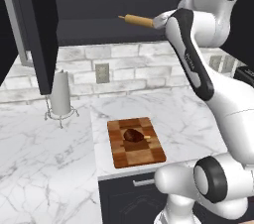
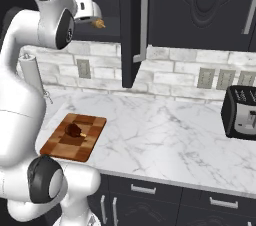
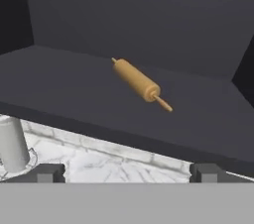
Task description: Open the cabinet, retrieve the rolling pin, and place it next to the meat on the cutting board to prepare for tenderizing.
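Cabinet [image 1: 99, 0] stands open above the marble bench [image 1: 44, 158], its left door [image 1: 39, 25] swung out over the paper towel roll [image 1: 61, 94], its dark shelf bare around the rolling pin [image 3: 139, 83], which lies diagonally mid-shelf, back from the front edge. Gripper [image 3: 126, 172] is spread wide, holding nothing, level with the shelf front and short of the pin. Below the cabinet on the bench, the cutting board [image 1: 136, 154] carries the meat [image 1: 132, 135] near its centre; a toaster [image 2: 241, 112] sits well to the right.
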